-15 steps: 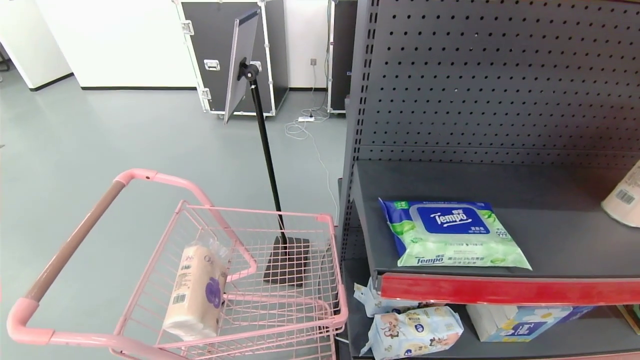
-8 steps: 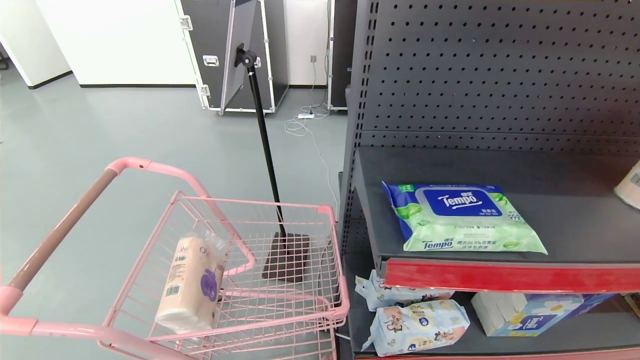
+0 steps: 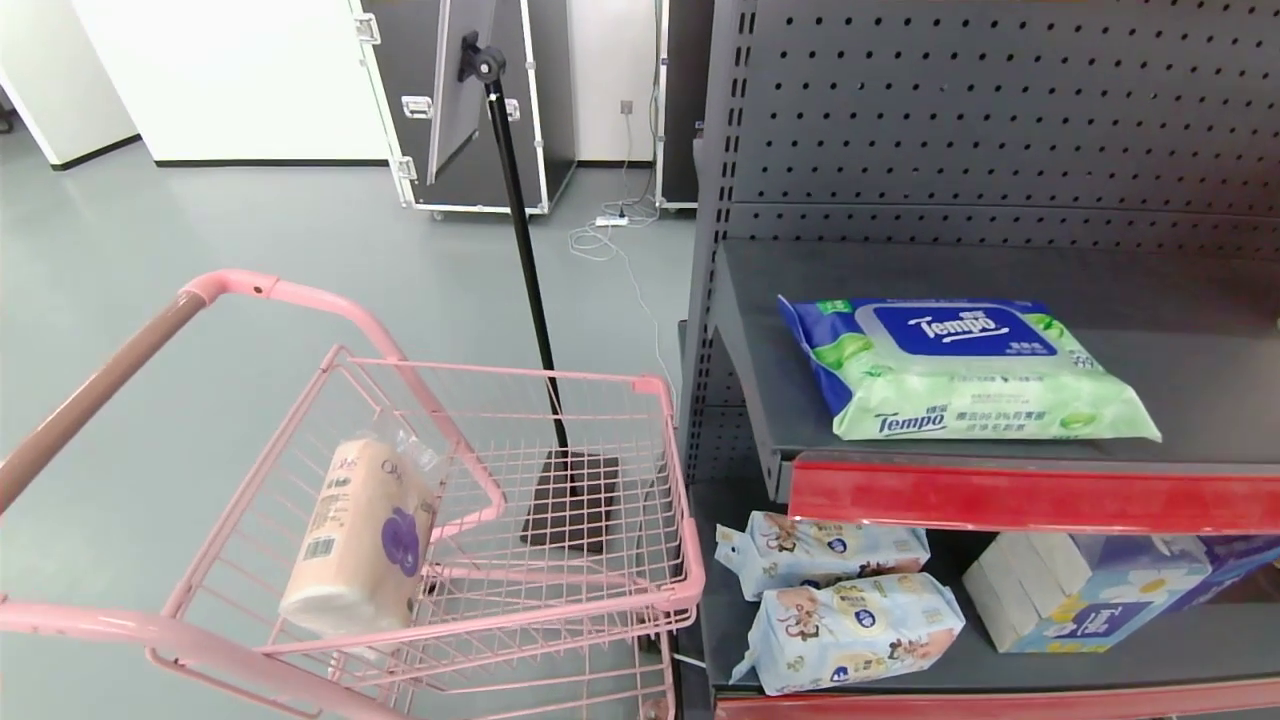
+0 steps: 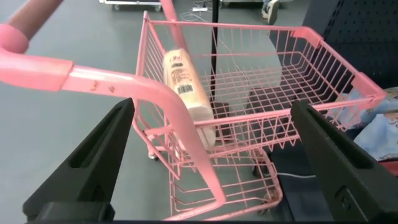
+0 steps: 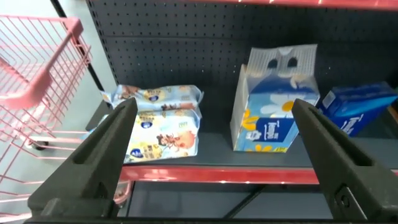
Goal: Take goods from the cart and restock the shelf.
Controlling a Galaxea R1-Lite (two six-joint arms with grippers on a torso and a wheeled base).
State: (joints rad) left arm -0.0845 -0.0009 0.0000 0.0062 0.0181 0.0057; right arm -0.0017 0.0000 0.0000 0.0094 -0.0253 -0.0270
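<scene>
Head cam's drifting, nothing else is budging. I'm seeing left gripper (image 4: 211, 109) and right gripper (image 5: 212, 106) both gaping open; tissue roll (image 3: 360, 535) is lying in the pink cart (image 3: 655, 385) at 8 o'clock, shelf (image 3: 1000, 495) at 3.

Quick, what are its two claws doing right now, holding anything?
Left claw: open, empty, by the pink cart.
Right claw: open, empty, facing the lower shelf.
</scene>
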